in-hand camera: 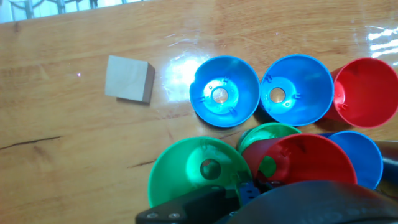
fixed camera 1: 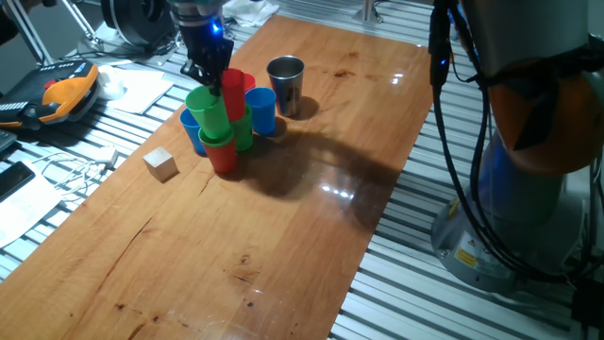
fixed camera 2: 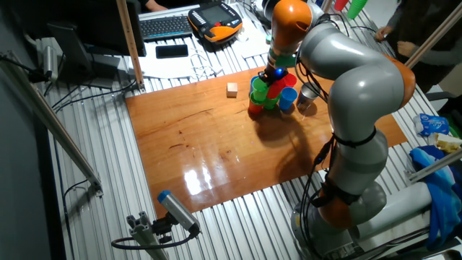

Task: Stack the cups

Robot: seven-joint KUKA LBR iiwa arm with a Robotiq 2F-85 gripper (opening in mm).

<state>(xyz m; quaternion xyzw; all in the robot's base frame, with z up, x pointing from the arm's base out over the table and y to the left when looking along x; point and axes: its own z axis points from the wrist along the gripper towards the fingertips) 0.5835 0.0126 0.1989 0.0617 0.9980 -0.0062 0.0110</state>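
Observation:
The cups stand bunched at the far end of the wooden table point(fixed camera 1: 283, 236). My gripper point(fixed camera 1: 213, 81) comes down from above onto the rim of a tilted green cup point(fixed camera 1: 208, 110), which sits atop a green-in-red stack point(fixed camera 1: 224, 156); the jaws look shut on that rim. In the hand view this green cup point(in-hand camera: 199, 169) lies just past my dark finger point(in-hand camera: 199, 204), next to a red cup point(in-hand camera: 298, 163). Two blue cups point(in-hand camera: 224, 91) point(in-hand camera: 297, 88) and another red cup point(in-hand camera: 367, 92) stand open beyond. The steel cup point(fixed camera 1: 285, 83) stands apart to the right.
A small wooden cube point(fixed camera 1: 161, 163) lies left of the cluster, also seen as the cube point(in-hand camera: 129, 79) in the hand view. An orange pendant point(fixed camera 1: 66, 93), cables and papers lie off the table's left side. The arm's base point(fixed camera 1: 528, 142) rises at the right.

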